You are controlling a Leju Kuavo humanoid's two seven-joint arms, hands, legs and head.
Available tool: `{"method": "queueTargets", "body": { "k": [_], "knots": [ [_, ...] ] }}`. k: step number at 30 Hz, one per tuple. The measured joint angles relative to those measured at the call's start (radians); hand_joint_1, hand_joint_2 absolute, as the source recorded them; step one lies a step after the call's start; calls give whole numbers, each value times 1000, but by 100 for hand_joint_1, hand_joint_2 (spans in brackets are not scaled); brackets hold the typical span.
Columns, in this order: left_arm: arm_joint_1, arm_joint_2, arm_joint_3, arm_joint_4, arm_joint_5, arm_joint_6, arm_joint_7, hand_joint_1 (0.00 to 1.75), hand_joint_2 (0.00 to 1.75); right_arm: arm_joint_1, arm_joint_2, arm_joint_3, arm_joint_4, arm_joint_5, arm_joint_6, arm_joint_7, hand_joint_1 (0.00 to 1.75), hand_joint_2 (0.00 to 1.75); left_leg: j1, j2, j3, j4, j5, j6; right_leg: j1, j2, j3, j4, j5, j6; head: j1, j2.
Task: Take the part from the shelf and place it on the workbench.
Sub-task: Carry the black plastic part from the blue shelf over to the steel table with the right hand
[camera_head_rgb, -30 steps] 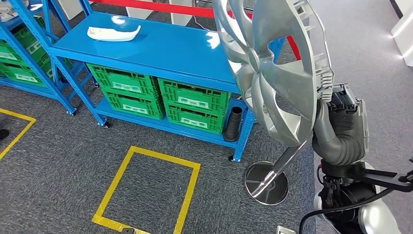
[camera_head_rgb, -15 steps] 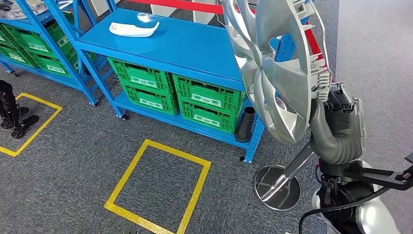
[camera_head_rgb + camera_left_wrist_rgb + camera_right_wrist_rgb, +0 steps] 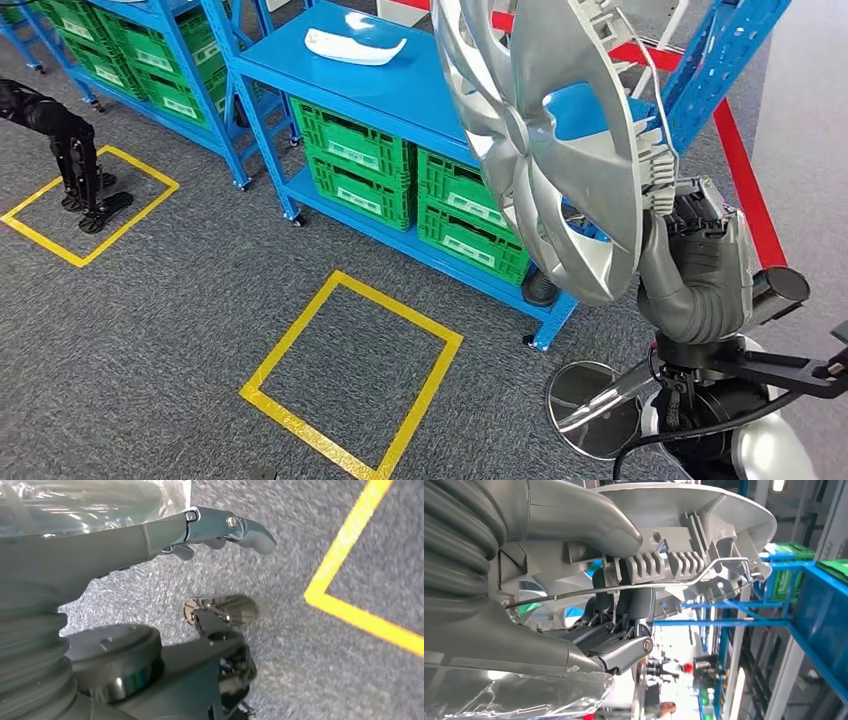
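A large silver wheel cover [image 3: 560,150] stands on edge in the air, high on the right of the head view. My right hand [image 3: 690,250] grips its rim from below. In the right wrist view my fingers [image 3: 619,615] curl round the ribbed rim and wire ring of the wheel cover [image 3: 684,520]. The blue workbench [image 3: 400,85] lies ahead, partly behind the cover. My left hand [image 3: 215,527] hangs over the grey carpet, fingers stretched out and holding nothing.
A white moulded part [image 3: 355,45] lies on the workbench top, with green crates [image 3: 400,170] on its lower level. A blue shelf [image 3: 130,50] stands at the left. A yellow floor square [image 3: 350,370], a dark legged machine [image 3: 70,150] and a round metal base [image 3: 590,405] are on the carpet.
The whole scene has slid to the right, so the camera has turned left. The wheel cover stays in my right hand's grip. A dark legged machine has come into view at the left.
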Motion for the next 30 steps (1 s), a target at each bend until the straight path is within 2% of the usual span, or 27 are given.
{"method": "queueTargets", "body": {
  "k": [2, 3, 4, 6, 7, 8, 10, 11, 12, 13, 14, 15, 17, 18, 19, 21, 22, 24, 25, 26, 27, 28, 29, 30],
  "knots": [
    [-2, -1, 0, 0, 0, -2, 0, 0, 175, 0, 0, 0, 0, 0, 0, 0, 175, 175, 1, -23, -5, 7, -1, -6, -3, 43, 49, -116, 57, -6, -1, 0],
    [-3, -1, 0, 0, 0, -3, 0, 0, 175, 0, 0, 0, 0, 0, 1, 0, 175, 175, 2, -34, -12, 10, 0, -12, -3, 59, 64, -154, 67, -8, -2, 0],
    [-3, -2, -1, -1, 0, -3, 1, 0, 175, 0, 0, 0, 0, 0, 2, 0, 175, 175, 4, -45, -19, 11, 3, -18, -3, 67, 69, -170, 65, -10, -2, 0],
    [-1, -1, -2, -1, 0, -2, 4, 0, 175, 0, 1, 0, 0, 0, 3, 0, 175, 175, 8, -66, -30, 11, 9, -32, -4, 48, 70, -183, 64, -16, -2, 0],
    [1, 0, -3, -1, 0, -1, 6, 0, 175, 0, 1, 0, 0, 0, 3, 0, 175, 175, 7, -61, -34, 14, 5, -37, -5, 37, 73, -188, 66, -20, -2, 0],
    [3, 0, -4, -1, 0, 0, 7, 0, 175, 1, 1, 0, 0, 0, 4, 0, 175, 175, 5, -44, -41, 30, -8, -43, -8, 24, 76, -193, 68, -25, -6, 0],
    [1, 1, -5, -1, 0, 2, 8, 0, 175, 2, 2, -1, 0, 0, 5, 0, 175, 175, 4, 9, -80, 121, -60, -55, -8, -3, 82, -198, 69, -32, -14, 0],
    [-1, 1, -6, -1, 0, 2, 8, 0, 175, 3, 3, -1, 0, 0, 6, 0, 175, 175, 7, 26, -109, 185, -88, -59, -7, -17, 82, -197, 68, -35, -17, 0],
    [-1, 1, -6, -1, 0, 2, 9, 0, 175, 4, 3, -1, 0, 0, 6, 0, 175, 175, 9, 35, -133, 238, -106, -63, -7, -30, 83, -196, 67, -36, -17, 0],
    [-1, 1, -7, -1, 0, 2, 9, 0, 175, 5, 3, 0, 0, 0, 6, 0, 175, 175, 10, 38, -144, 263, -108, -64, -6, -43, 83, -195, 65, -36, -17, 0],
    [0, 1, -7, -1, 1, 2, 9, 0, 175, 5, 3, 0, 0, 0, 6, 0, 175, 175, 10, 40, -137, 251, -91, -64, -6, -54, 83, -194, 63, -36, -18, 0],
    [0, 1, -7, -1, 1, 3, 9, 0, 175, 6, 3, 0, 0, 0, 6, 0, 175, 175, 10, 45, -111, 203, -60, -61, -6, -65, 85, -193, 61, -34, -18, 0],
    [-1, 2, -8, -1, 3, 3, 9, 0, 175, 6, 3, -1, 0, 0, 6, 0, 175, 175, 1, 78, -44, 73, -5, -50, -3, -84, 89, -192, 56, -28, -17, 0],
    [-2, 3, -8, -1, 4, 3, 9, 0, 175, 6, 4, -1, 0, 0, 6, 0, 175, 175, -4, 95, -22, 29, 7, -42, -1, -93, 91, -191, 55, -25, -17, 0],
    [-3, 3, -8, -1, 5, 3, 9, 0, 175, 6, 4, -1, 0, 0, 6, 0, 175, 175, -10, 106, -13, 8, 8, -36, 1, -101, 92, -192, 53, -20, -17, 0],
    [-2, 3, -9, -1, 6, 3, 9, 0, 175, 7, 4, 0, 0, 0, 6, 0, 175, 175, -14, 94, -13, 0, 8, -23, 3, -120, 96, -196, 53, -11, -17, 0],
    [0, 3, -9, -1, 6, 3, 9, 0, 175, 7, 4, 0, 0, 0, 7, 0, 175, 175, -12, 85, -13, -5, 11, -17, 2, -117, 98, -196, 48, -6, -16, 0],
    [1, 4, -9, -2, 7, 3, 9, 0, 175, 7, 4, -1, 0, 0, 7, 0, 175, 175, -7, 68, -10, -16, 19, -5, -1, -74, 81, -153, 13, 1, -13, 0],
    [0, 4, -9, -2, 8, 3, 9, 0, 175, 8, 4, -1, 0, 0, 8, 0, 175, 175, -4, 59, -9, -18, 21, -2, -3, -44, 57, -102, -16, 2, -10, 0],
    [-2, 4, -9, -2, 8, 2, 9, 0, 175, 10, 4, -1, 1, 0, 9, 0, 175, 175, -4, 49, -10, -18, 22, 0, -3, -23, 26, -37, -45, 3, -8, 0],
    [-2, 3, -10, -2, 8, 3, 9, 0, 175, 11, 4, 0, 2, 0, 10, 0, 175, 175, -4, 38, -10, -18, 21, 1, -3, -14, -4, 23, -65, 3, -5, 0],
    [-2, 3, -10, -2, 9, 3, 9, 0, 175, 13, 4, 0, 3, 0, 11, 0, 175, 175, -4, 26, -10, -17, 21, 1, -3, -11, -24, 59, -68, 4, -5, 0],
    [-2, 3, -11, -2, 11, 3, 9, 0, 175, 14, 4, 0, 4, 0, 12, 0, 175, 175, -4, 13, -9, -15, 21, 1, -4, -10, -29, 61, -52, 5, -4, 0],
    [-2, 3, -12, -2, 12, 4, 8, 0, 175, 15, 4, 1, 5, 0, 13, 0, 175, 175, -3, 0, -9, -12, 20, -1, -5, -6, -17, 26, -18, 5, -4, 0]
  ]
}}
